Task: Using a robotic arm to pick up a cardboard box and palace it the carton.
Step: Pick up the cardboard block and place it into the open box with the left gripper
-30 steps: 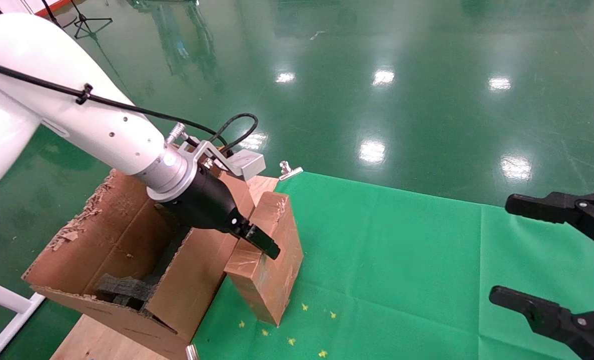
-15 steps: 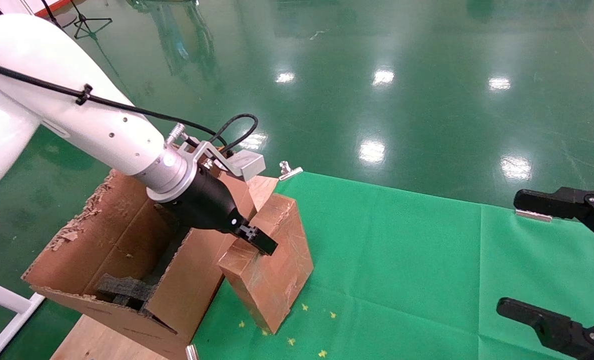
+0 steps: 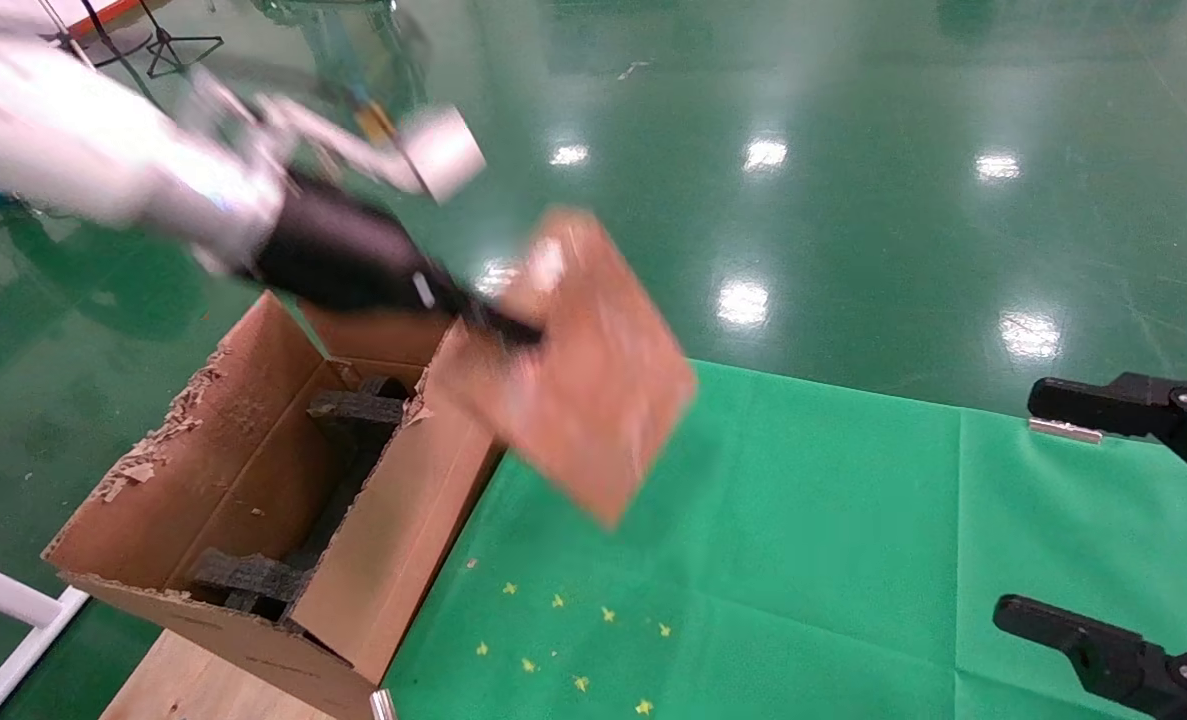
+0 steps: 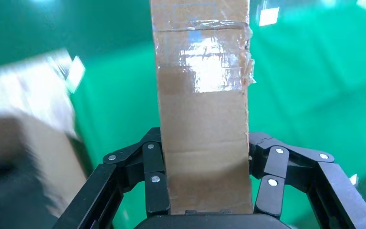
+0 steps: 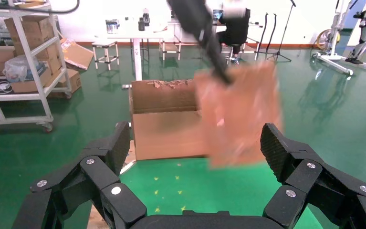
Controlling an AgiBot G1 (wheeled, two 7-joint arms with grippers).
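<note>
The robotic arm's left gripper (image 4: 204,191), fingers pinching the cardboard box (image 3: 578,365), has lifted it off the green cloth (image 3: 803,520); it now hangs apparently just beside the carton (image 3: 253,500). Right gripper (image 3: 1143,510), well clear of the carton, stays spread.

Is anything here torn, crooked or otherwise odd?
Yes. The carton has ragged, torn flap edges on its left side. The cardboard box hangs tilted in mid-air, held by the left gripper.

Bright overhead lighting; white glare spots on glossy green floor (image 3: 853,230). Left arm (image 3: 103,170) and held cardboard box (image 3: 578,375) motion-blurred. Tape glare on box, left wrist view.
</note>
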